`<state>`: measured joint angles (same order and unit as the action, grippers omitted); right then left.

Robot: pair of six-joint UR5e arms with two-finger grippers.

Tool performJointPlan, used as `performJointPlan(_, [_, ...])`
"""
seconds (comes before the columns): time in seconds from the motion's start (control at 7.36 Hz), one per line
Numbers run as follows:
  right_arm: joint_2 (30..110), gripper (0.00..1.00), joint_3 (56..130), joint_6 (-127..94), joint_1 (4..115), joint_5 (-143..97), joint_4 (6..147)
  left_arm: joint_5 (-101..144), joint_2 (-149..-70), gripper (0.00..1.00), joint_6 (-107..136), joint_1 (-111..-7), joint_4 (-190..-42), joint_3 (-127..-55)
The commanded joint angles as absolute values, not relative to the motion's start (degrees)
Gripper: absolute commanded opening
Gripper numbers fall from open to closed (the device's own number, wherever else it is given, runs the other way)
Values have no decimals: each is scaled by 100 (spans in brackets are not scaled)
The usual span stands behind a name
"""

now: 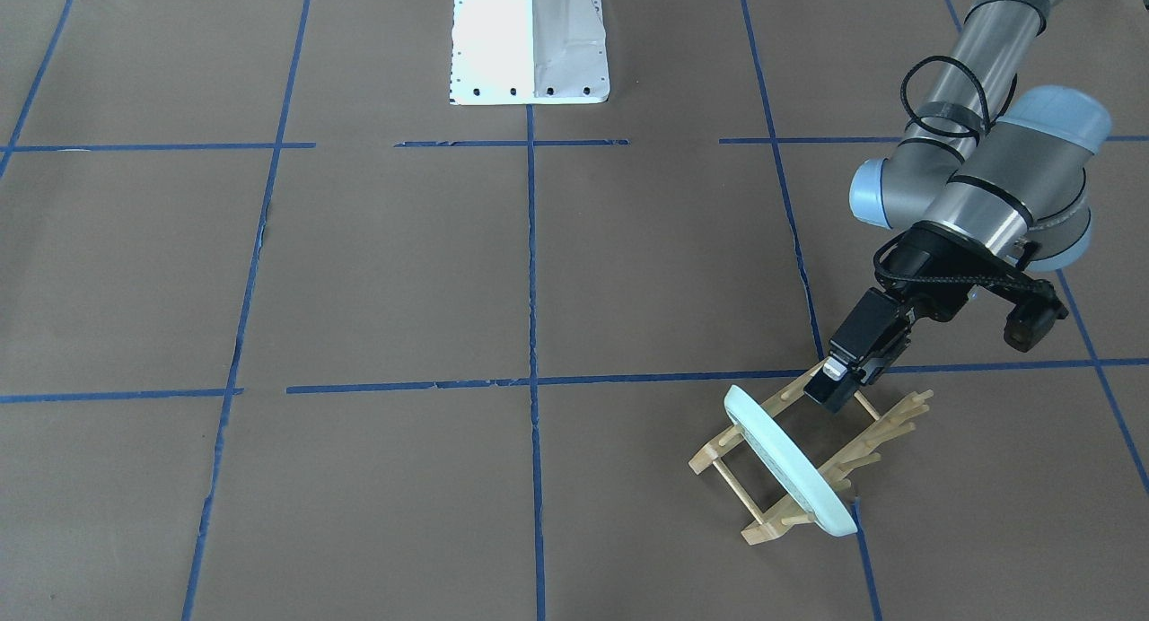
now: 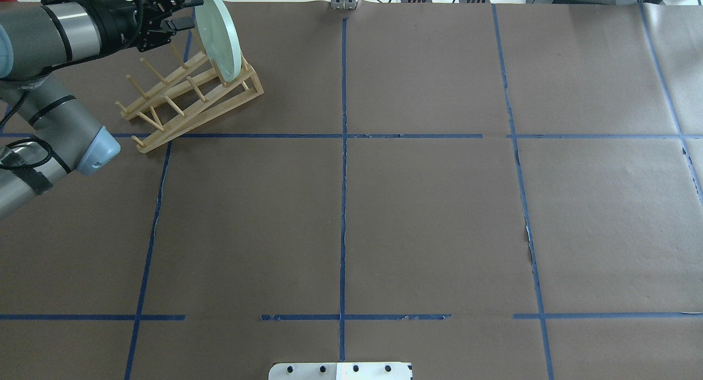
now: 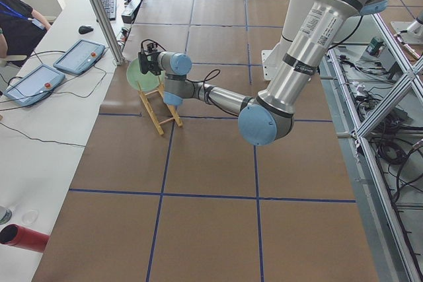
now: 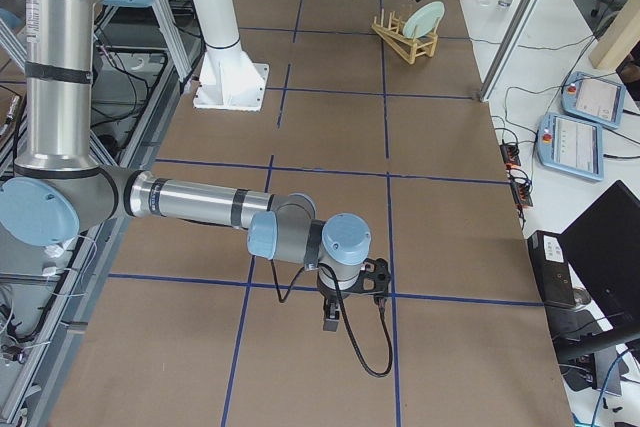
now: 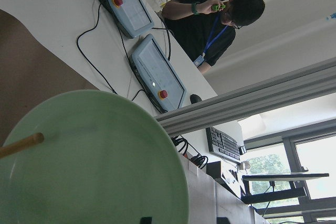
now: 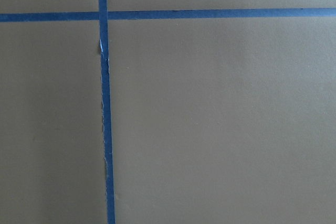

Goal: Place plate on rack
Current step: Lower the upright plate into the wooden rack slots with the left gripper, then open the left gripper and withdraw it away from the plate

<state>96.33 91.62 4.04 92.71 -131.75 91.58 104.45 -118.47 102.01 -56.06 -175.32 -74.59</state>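
The pale mint-green plate (image 1: pixel 790 464) stands on edge between the pegs at one end of the light wooden rack (image 1: pixel 884 432). It leans slightly in the overhead view (image 2: pixel 219 37), with the rack (image 2: pixel 181 102) below it. My left gripper (image 1: pixel 828 389) hovers over the rack just behind the plate's upper rim (image 2: pixel 187 13), open and apart from the plate. The left wrist view shows the plate's face (image 5: pixel 94 161) and one peg (image 5: pixel 21 145). My right gripper (image 4: pixel 333 317) hangs low over bare table far from the rack; I cannot tell whether it is open or shut.
The white robot base (image 1: pixel 530 47) sits at the table's middle edge. An operator (image 5: pixel 210 19) and teach pendants (image 3: pixel 79 54) are on the side bench beyond the rack. A red cylinder (image 3: pixel 23 237) lies on that bench. Blue tape lines cross the brown paper.
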Motion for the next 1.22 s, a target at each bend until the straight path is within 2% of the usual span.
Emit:
performJointPlan(0.0, [9633, 100, 9167, 404, 9264, -13175, 9158, 10825, -11848, 100, 10178, -5957, -17238, -7497])
performJointPlan(0.14, [9633, 100, 9167, 404, 9272, -13175, 9158, 11750, -11787, 99, 10047, -6272, -16670, -7558])
performJointPlan(0.54, [9633, 100, 9158, 404, 9264, -13175, 9158, 13031, -11235, 100, 7691, -6810, -15078, -8067])
performJointPlan(1.09, [9633, 100, 9158, 404, 9264, -13175, 9158, 13228, -10190, 100, 2877, -7714, -11670, -9006])
